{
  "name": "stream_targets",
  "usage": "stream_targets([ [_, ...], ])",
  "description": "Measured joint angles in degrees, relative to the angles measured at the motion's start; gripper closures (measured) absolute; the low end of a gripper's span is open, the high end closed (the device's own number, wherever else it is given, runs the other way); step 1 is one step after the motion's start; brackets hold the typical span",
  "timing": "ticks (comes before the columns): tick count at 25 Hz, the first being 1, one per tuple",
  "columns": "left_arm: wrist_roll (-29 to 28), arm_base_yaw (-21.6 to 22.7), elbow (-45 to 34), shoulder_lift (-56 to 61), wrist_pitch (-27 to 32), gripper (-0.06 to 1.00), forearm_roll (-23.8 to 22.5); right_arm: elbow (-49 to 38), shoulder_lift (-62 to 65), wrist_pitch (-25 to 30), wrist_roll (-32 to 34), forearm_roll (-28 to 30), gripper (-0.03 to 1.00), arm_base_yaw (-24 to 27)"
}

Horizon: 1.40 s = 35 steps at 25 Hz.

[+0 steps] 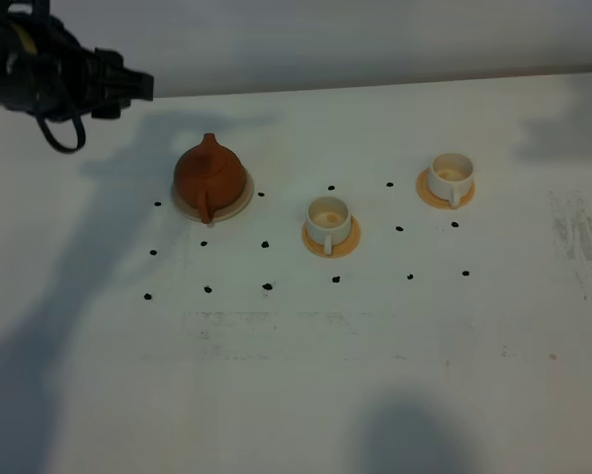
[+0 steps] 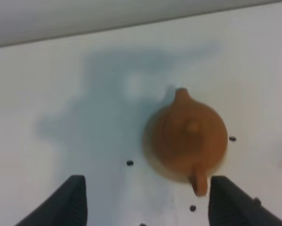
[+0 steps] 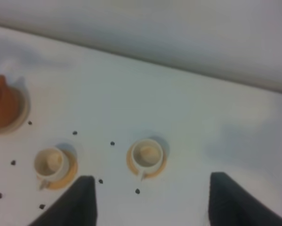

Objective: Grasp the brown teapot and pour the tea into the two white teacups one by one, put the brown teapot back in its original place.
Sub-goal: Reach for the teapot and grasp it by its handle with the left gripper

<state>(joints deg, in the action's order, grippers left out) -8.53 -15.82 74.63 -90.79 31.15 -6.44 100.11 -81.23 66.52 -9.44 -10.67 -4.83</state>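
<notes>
Brown teapot (image 1: pixel 211 173) sits upright, lid on, on its cream saucer (image 1: pixel 244 195), left of centre in the overhead frame. Left gripper (image 2: pixel 148 207) is released: fingers (image 2: pixel 72 202) spread wide, nothing between them, clear of the pot. Its arm is in the upper left corner. Centre teacup (image 1: pixel 328 217) and right teacup (image 1: pixel 451 175) each stand on an orange coaster (image 1: pixel 347 240), well apart from the teapot. Right gripper (image 3: pixel 152 202) is spread too, gripping nothing. White table (image 1: pixel 296 375) has black dots.

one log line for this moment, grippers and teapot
left gripper: open, empty | brown teapot: upright on saucer, untouched | right gripper: open, empty | white teacups: each on its coaster
</notes>
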Motion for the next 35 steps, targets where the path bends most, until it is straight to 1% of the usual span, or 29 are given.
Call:
stream_targets([
  [3,-0.93,0.0,-4.7,2.38,-2.52,0.39,0.0,-4.18,4.17,-0.52,0.0,-0.06,0.45,0.0],
  [9,-1.4,0.0,-10.97,5.5,-5.8,0.39,0.0,-20.28,14.4,-5.19,-0.11,-0.01,0.45,0.0],
  [13,-2.11,0.0,-13.87,5.95,-7.15,0.39,0.0,-29.48,23.04,-6.91,-0.15,0.72,0.45,0.0],
  [19,-4.3,0.0,-19.0,6.17,-11.1,0.39,-0.17,-37.22,37.0,-6.94,0.4,1.89,0.45,0.0],
  [26,-4.58,0.0,-23.21,6.17,-15.51,0.39,-0.17,-44.01,50.06,-6.03,0.53,3.33,0.45,0.0],
  [32,-4.6,0.0,-24.49,6.17,-16.68,0.39,-0.17,-51.93,57.72,-4.74,1.46,5.43,0.45,0.0],
  [35,-4.6,0.0,-24.49,6.17,-16.89,0.39,-0.21,-56.62,61.04,-4.79,2.37,5.48,0.45,0.0],
])
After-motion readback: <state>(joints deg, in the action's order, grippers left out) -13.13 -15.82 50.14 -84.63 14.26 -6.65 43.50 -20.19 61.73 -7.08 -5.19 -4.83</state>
